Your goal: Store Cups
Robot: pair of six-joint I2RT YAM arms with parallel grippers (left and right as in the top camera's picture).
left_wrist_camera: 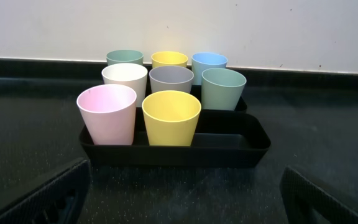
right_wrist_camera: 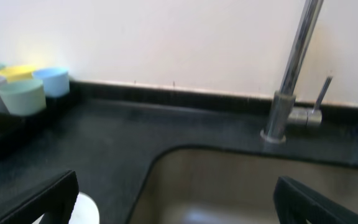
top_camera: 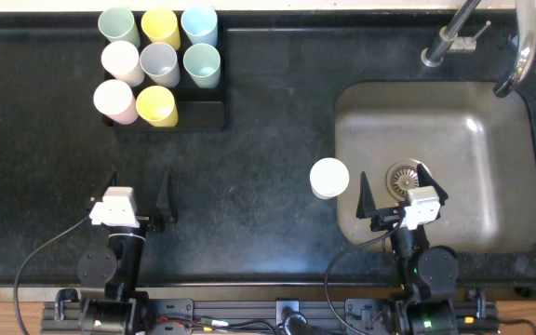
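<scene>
A black tray [top_camera: 207, 115] at the counter's back left holds several upright cups in pink, yellow, white, grey, green and blue; its front right slot [left_wrist_camera: 229, 140] stands bare. A lone white cup [top_camera: 328, 177] stands on the counter at the sink's left rim, and its edge shows in the right wrist view [right_wrist_camera: 82, 210]. My left gripper [top_camera: 140, 194] is open above the counter in front of the tray, well short of it. My right gripper [top_camera: 395, 188] is open over the sink's front part, just right of the white cup.
A steel sink [top_camera: 491, 112] with a drain [top_camera: 404, 177] takes up the right side. A faucet [top_camera: 454, 33] rises behind it. The dark counter [top_camera: 268, 130] between tray and sink is bare.
</scene>
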